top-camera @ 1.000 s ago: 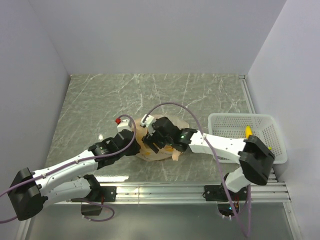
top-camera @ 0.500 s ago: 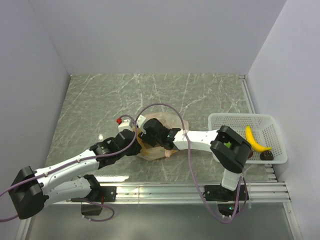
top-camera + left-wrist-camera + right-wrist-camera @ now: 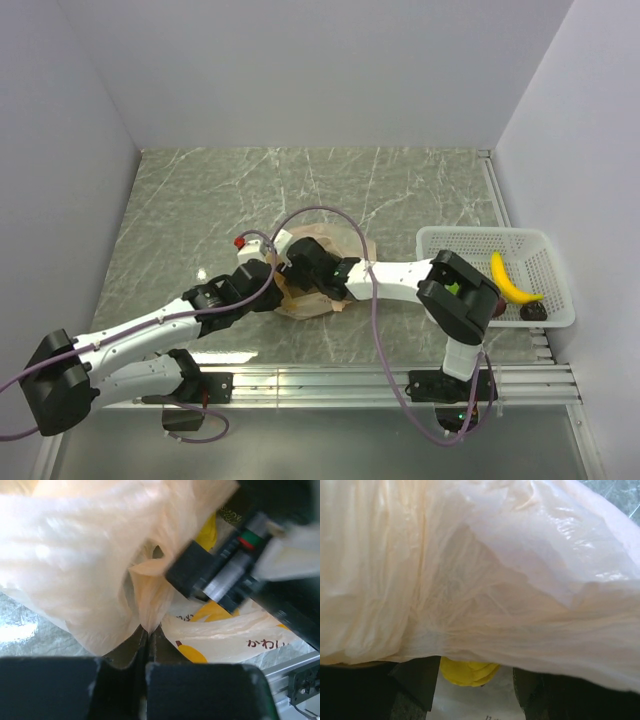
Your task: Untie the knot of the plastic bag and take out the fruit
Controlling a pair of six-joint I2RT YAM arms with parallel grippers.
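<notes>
The plastic bag [image 3: 335, 300] lies crumpled at the middle of the table, pale orange with yellow printed marks. My left gripper [image 3: 268, 272] is at its left edge, shut on a fold of the bag film [image 3: 148, 625]. My right gripper [image 3: 300, 264] is pushed into the bag from the right, and bag film [image 3: 485, 580] drapes over it. Its fingers [image 3: 415, 680] stand apart, and a yellow fruit [image 3: 467, 672] lies between them without touching either. The right gripper's black body also shows in the left wrist view [image 3: 225, 575]. The knot is hidden.
A white mesh basket [image 3: 440, 245] stands at the right edge, holding a banana [image 3: 510, 280] and a small dark piece [image 3: 533, 312]. A small red bit [image 3: 240, 241] sits on my left gripper just left of the bag. Walls close in left, right and back.
My right gripper has moved down and deeper into the bag, and its arm has folded lower, uncovering the banana in the basket. My left gripper has kept its hold and barely moved.
</notes>
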